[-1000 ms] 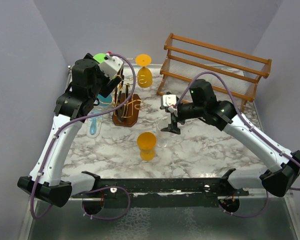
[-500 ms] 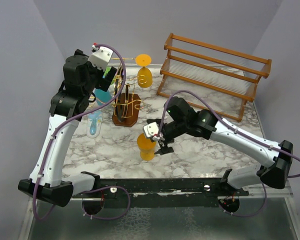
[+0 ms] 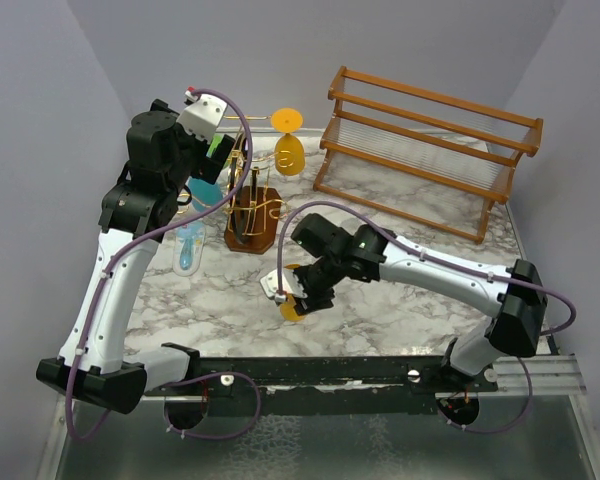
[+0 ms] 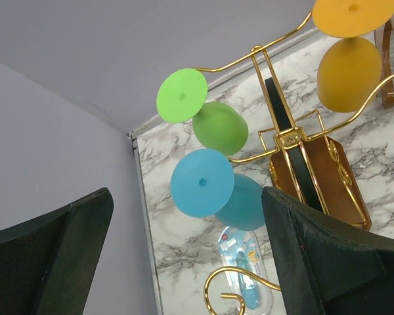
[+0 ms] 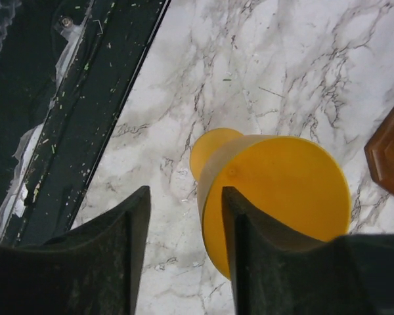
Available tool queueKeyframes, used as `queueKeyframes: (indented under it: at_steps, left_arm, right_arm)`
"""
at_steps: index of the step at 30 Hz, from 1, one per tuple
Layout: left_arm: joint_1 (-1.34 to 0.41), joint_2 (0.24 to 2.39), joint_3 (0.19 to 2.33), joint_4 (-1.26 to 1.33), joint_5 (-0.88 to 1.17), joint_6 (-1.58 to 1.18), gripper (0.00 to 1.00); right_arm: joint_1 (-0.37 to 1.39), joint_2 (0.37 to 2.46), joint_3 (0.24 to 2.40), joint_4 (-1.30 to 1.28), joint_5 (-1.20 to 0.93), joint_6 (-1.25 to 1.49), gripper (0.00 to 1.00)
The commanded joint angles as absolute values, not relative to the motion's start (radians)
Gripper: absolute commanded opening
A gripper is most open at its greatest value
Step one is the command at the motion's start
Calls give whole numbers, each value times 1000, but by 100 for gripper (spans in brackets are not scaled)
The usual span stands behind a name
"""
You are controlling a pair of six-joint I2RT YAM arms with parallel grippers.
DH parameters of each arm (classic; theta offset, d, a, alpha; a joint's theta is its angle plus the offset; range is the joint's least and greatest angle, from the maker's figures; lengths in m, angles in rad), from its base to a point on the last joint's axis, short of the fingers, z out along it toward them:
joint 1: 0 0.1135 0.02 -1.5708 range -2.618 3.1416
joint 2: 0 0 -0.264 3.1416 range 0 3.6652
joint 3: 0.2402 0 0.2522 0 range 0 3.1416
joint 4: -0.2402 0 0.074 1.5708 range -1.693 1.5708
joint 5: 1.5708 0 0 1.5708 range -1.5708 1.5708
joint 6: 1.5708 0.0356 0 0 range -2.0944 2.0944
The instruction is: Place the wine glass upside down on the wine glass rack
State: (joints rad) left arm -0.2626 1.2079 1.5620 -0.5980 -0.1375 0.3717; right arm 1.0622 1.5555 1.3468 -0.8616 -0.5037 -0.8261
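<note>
A yellow wine glass (image 3: 296,290) sits on the marble table in front of the rack. It fills part of the right wrist view (image 5: 276,190). My right gripper (image 3: 288,292) is closing and low at the glass. In the right wrist view its gap (image 5: 184,256) straddles the glass's left rim, and the right finger (image 5: 262,262) overlaps the glass. The wine glass rack (image 3: 250,200) is gold wire on a dark wooden base (image 4: 315,174). It holds upside down a green glass (image 4: 213,118), a blue glass (image 4: 217,190) and an orange glass (image 3: 288,140). My left gripper (image 3: 216,150) is open and empty, raised beside the rack.
A large wooden slatted rack (image 3: 430,140) stands at the back right. A blue item in clear packaging (image 3: 187,245) lies left of the gold rack's base. The black front rail (image 3: 320,375) runs along the near edge. Grey walls close in the left, back and right.
My right arm has swung from the table's middle down and left to the yellow glass. My left arm rose slightly a second ago and has held still since.
</note>
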Motion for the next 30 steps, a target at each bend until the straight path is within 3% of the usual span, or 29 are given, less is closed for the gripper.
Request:
queueKeyframes:
  at_steps: [1,9,23,30]
  left_arm:
    - [-258,1189,1561,-570,-107,363,99]
    - [-258,1190,1562,-574,-98,363,99]
    - [-258,1203,1583,-578,-60,346,99]
    - [-234,1198,1639,-625,169,189,99]
  right_arm:
    - [1093,1603,1405,-941,-458,-847,41]
    - [1103,1646,1480,-1016,-520,-857,3]
    - [1103,1479,1585,-950,-728,-818,2]
    - [1073,1378,1695,-943,-719,-748,2]
